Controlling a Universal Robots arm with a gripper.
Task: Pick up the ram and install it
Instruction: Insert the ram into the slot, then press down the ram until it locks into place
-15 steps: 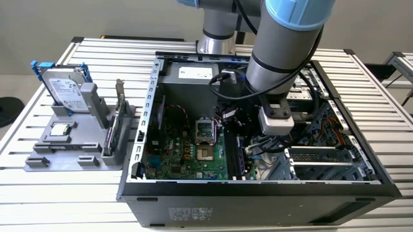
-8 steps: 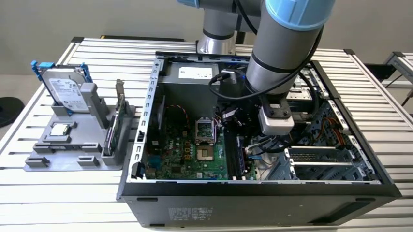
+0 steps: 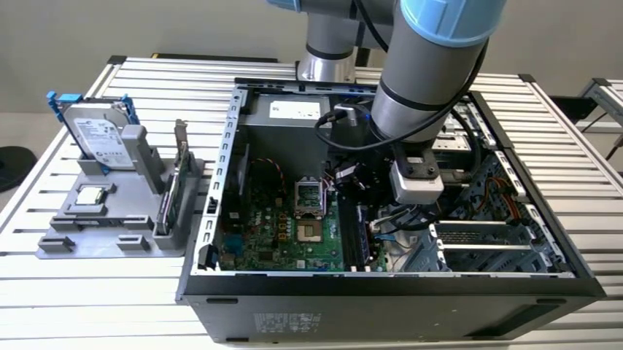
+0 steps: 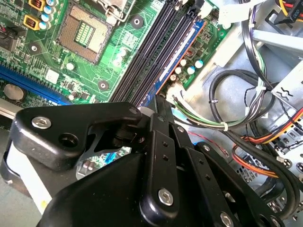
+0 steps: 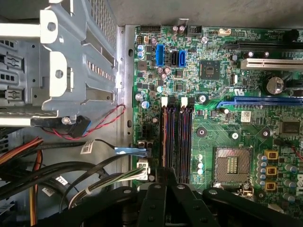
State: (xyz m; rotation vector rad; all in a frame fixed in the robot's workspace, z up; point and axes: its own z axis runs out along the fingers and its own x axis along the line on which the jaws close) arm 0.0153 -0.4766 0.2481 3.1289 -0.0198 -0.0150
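The ram [image 4: 182,49] sits in the outermost memory slot of the motherboard [image 3: 282,233], its blue edge showing beside the empty black slots [image 5: 185,137]. The gripper [image 4: 158,101] hovers at the slots' end, fingers drawn together on nothing, inside the computer case [image 3: 389,299] on the bench [image 3: 87,292].

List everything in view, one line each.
ram: one, dark blue, along the outermost memory slot
motherboard: one, green, inside the case
computer case: one, black, open, on the table
hard drive: one, silver, upright on the fixture
CPU chip: one, silver, flat on the fixture
fixture: one, grey, exterior view's left
cables: several, black and coloured, beside the motherboard
gripper: one, black, at the ram's end
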